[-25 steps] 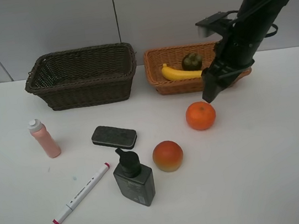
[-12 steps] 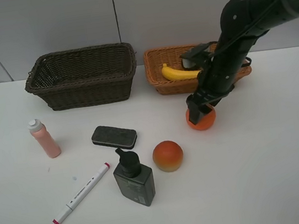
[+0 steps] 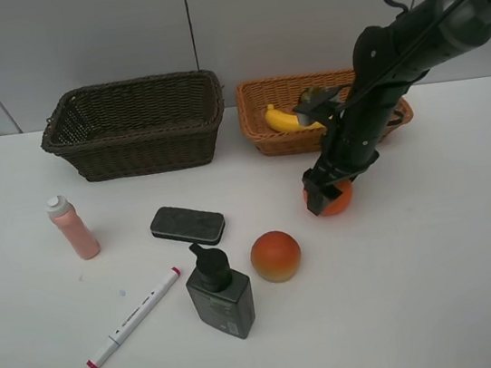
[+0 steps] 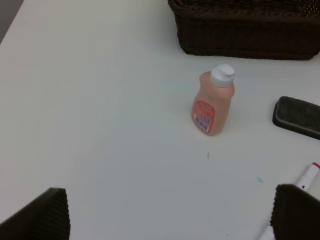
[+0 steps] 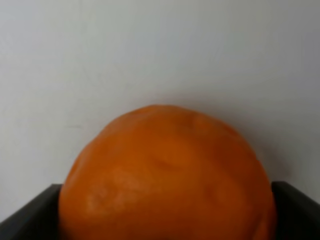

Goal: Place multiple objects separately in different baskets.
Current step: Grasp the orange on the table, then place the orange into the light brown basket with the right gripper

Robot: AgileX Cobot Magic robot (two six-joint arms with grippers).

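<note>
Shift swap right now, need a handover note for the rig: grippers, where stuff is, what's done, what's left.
Left gripper: open, empty, over the table near the pink bottle.
Right gripper: open, fingers either side of the orange on the table; not lifted.
Done: banana and mangosteen in the tan basket.
Dark basket: nothing visible inside.
Left: orange, peach, pink bottle, eraser, marker, pump bottle, all on the table. Fruit seems bound for the tan basket, the rest probably for the dark one.

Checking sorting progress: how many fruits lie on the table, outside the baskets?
2: the orange within the open right end effector, the peach beside the pump bottle. None seems hidden.
</note>
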